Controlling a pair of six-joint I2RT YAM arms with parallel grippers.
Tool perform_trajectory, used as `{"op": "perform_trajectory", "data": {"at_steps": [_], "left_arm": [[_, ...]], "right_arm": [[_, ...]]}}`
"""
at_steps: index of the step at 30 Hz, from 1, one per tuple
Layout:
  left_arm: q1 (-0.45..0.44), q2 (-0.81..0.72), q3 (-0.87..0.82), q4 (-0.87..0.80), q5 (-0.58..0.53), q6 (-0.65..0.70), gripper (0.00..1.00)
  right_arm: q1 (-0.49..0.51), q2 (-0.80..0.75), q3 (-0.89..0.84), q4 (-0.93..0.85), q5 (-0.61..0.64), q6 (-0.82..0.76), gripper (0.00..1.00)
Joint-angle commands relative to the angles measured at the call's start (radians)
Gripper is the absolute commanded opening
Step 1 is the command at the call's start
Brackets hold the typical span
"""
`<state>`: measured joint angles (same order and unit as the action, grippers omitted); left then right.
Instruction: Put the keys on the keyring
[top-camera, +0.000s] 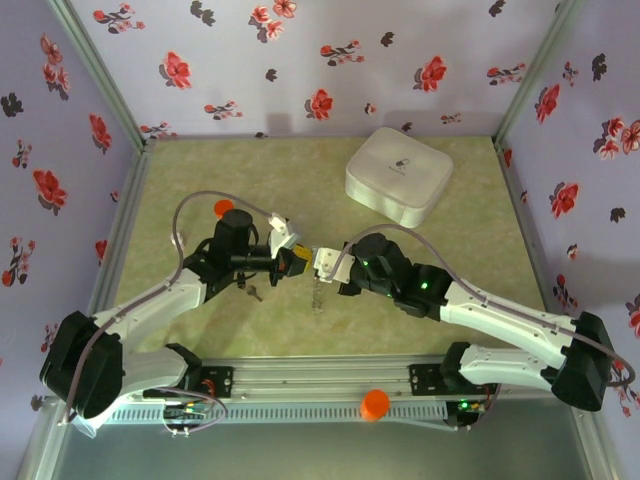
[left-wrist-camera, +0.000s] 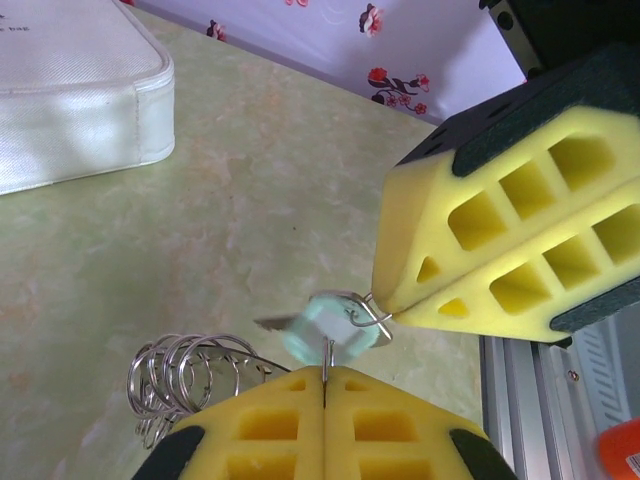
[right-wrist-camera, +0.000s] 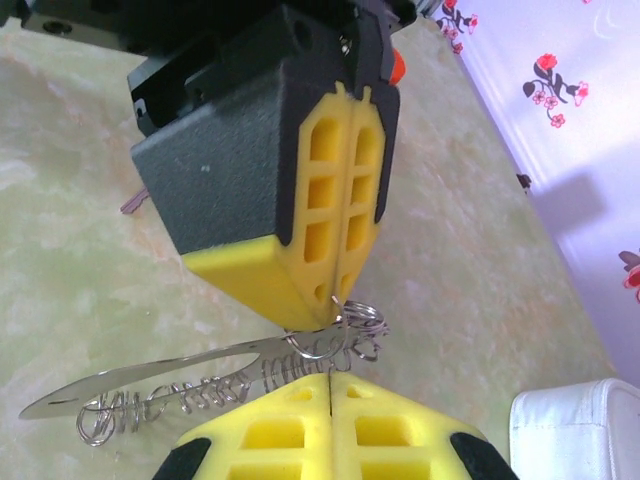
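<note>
While left claw (left-wrist-camera: 325, 378) and right claw (left-wrist-camera: 385, 312) pinch the keyring (right-wrist-camera: 352, 338), coils hide the head of one key (right-wrist-camera: 150, 378).

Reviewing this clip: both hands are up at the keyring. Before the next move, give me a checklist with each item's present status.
1. The left hand is shut on the keyring wire: ok.
2. The right hand is shut on the same keyring: ok.
3. The silver key is threaded through the loops: cannot tell; it lies along them.
4. The second key is on the keyring: not ok; it lies on the table, apart from the ring.
5. The white box is clear of both hands: ok.
</note>
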<state>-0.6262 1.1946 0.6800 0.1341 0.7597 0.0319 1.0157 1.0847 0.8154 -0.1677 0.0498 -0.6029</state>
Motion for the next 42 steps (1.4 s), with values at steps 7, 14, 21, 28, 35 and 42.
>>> {"op": "perform_trajectory", "data": {"at_steps": [7, 14, 21, 28, 35, 42], "left_arm": [[-0.003, 0.005, 0.033, -0.008, -0.001, 0.006, 0.0], [-0.004, 0.002, 0.034, -0.008, -0.001, 0.01, 0.0], [-0.004, 0.002, 0.028, -0.001, 0.0, 0.011, 0.0], [-0.004, -0.001, 0.026, 0.001, 0.0, 0.012, 0.0], [-0.004, -0.001, 0.025, 0.001, 0.011, 0.019, 0.0], [-0.004, -0.002, 0.024, 0.001, 0.013, 0.02, 0.0]], "right_arm": [[0.007, 0.007, -0.021, 0.066, -0.013, 0.011, 0.0], [0.007, 0.013, -0.025, 0.077, -0.016, 0.02, 0.0], [0.007, 0.014, -0.028, 0.092, -0.028, 0.028, 0.0], [0.006, 0.02, -0.032, 0.108, -0.027, 0.033, 0.0], [0.007, 0.03, -0.037, 0.121, -0.006, 0.034, 0.0], [0.006, 0.03, -0.042, 0.131, 0.026, 0.026, 0.0]]}}
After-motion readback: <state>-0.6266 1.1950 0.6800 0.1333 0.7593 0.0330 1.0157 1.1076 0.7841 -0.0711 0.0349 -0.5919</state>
